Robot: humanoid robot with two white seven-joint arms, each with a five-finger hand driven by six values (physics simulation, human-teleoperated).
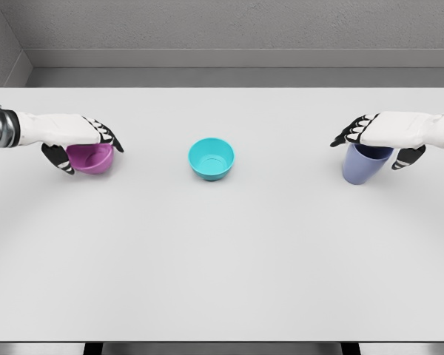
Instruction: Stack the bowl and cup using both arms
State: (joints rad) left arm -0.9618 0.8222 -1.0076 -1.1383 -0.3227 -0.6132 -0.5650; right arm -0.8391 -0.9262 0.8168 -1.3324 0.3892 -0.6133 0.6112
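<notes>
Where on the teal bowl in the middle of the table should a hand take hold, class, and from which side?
Grip the teal bowl at its rim, coming from above. It stands upright with its mouth open and empty, and its wall narrows downward, so a side grip would likely slip. Bare table lies all around it. Both the left hand and right hand look occupied.

Two bowls are counted on the desk (222, 281): one teal bowl (211, 158) near the middle, and one purple bowl (91, 157) well to the left of the teal bowl. One cup is counted, a blue cup (362, 164) well to the right of the teal bowl. Two robot hands are seen: the left robot hand (81, 140) over the purple bowl, the right robot hand (377, 137) over the blue cup. One desk is counted.
</notes>
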